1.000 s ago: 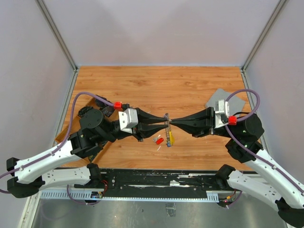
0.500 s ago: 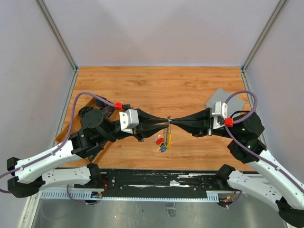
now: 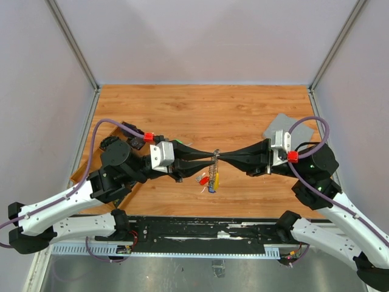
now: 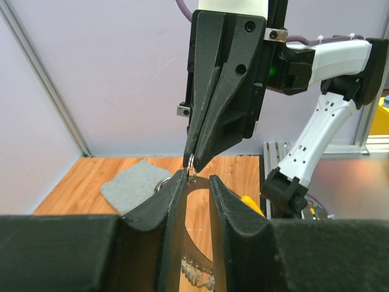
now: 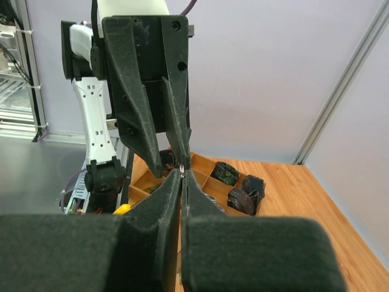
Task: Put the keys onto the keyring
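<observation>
Above wood-grain surface [image 3: 243, 115], lilac walls [image 3: 36, 91] around, closed right end effector [image 3: 220, 156] pinches thin silver keyring [image 3: 213, 167]; left end effector [image 3: 209, 156]: grip indeterminable; brown compartment tray [image 5: 206, 160] holds dark parts [image 5: 240, 193]

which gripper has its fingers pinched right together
The right gripper: its fingers meet with no gap, nipping the keyring. The left gripper has its fingers apart, a gap showing between them.

The counter [image 3: 200, 109] is orange-brown with a wood-grain pattern. The left tool [image 3: 210, 156] and right tool [image 3: 221, 156] are matte black. Between their tips hangs the silver keyring [image 3: 214, 165], and below them the keys [image 3: 210, 182] show red, yellow and blue heads. Behind the right tool lies a grey cloth [image 3: 278, 126]. Purple cables [image 3: 100, 125] carry red tags [image 3: 149, 135]
</observation>
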Tool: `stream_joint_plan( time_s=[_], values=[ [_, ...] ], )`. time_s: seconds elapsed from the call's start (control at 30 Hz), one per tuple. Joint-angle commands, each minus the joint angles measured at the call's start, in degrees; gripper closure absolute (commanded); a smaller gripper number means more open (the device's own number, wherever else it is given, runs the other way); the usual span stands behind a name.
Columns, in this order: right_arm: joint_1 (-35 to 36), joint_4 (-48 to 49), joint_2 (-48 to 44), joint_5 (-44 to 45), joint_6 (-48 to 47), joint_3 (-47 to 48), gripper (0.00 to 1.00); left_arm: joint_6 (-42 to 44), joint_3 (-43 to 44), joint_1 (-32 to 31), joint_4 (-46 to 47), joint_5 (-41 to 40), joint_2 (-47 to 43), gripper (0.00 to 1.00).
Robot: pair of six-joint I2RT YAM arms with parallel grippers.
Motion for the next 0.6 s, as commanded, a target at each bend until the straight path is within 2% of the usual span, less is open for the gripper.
stream_joint_plan(
  time_s=[0.0,0.27,0.57],
  values=[
    [0.86,7.78,-1.54,2.65,3.12,-0.5,1.0,-0.99,-1.51,-0.43,4.06,-0.21,-2.49,0.72],
    [0.86,16.64,-1.39,3.13,9.06,-1.95,1.0,-5.48,-5.53,-0.41,14.58,0.79,-5.67,0.7],
    [0.85,22.23,0.3,2.64,12.11,-2.09,1.0,-7.22,-5.93,-0.45,19.28,1.28,-4.12,0.71]
  ],
)
